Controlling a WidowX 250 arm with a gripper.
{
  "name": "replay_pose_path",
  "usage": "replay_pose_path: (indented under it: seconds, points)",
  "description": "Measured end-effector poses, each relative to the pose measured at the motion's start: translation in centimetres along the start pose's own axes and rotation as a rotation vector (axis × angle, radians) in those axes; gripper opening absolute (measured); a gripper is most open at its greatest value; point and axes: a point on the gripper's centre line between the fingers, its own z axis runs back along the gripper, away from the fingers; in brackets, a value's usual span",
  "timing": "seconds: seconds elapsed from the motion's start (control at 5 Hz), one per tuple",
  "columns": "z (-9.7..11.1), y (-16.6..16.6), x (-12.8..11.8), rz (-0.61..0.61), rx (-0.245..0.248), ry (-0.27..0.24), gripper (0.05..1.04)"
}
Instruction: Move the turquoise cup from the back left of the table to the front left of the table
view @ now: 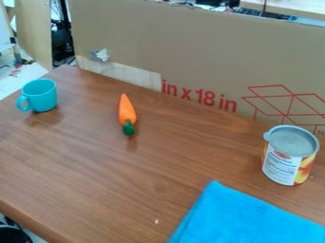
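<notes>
One toy carrot, lengthwise to the view

I have the toy carrot [126, 111] lying on its side on the wooden table [82, 171], left of centre and toward the back. Its long axis runs almost straight up and down in my view: the orange tip points up toward the cardboard [190, 52], and the green top [129, 128] comes down toward me, slightly to the right. I judge that a grip would have to close from left and right, across that axis, with the orange body the broader place to take it.

The turquoise mug [42, 96] stands upright to its left, handle turned away from the carrot. The can [289, 159] stands upright well to its right, near the folded blue towel [244, 218]. My hand is open and empty, but I cannot tell which way the carrot lies from it.
</notes>
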Motion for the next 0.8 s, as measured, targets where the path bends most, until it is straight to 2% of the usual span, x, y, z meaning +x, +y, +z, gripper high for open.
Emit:
replay_pose_path:
  seconds: [0.2, 0.4, 0.6, 0.8]
  points:
    - [-0.5, -0.1, 0.1, -0.001, -0.016, 0.011, 1.001]
    - [-1.0, 0.2, 3.1, 0.008, -0.057, -0.01, 1.001]
    - [-1.4, 0.7, 6.3, 0.011, -0.067, -0.005, 1.001]
    - [-2.7, 1.5, 9.1, 0.04, -0.041, -0.024, 1.001]
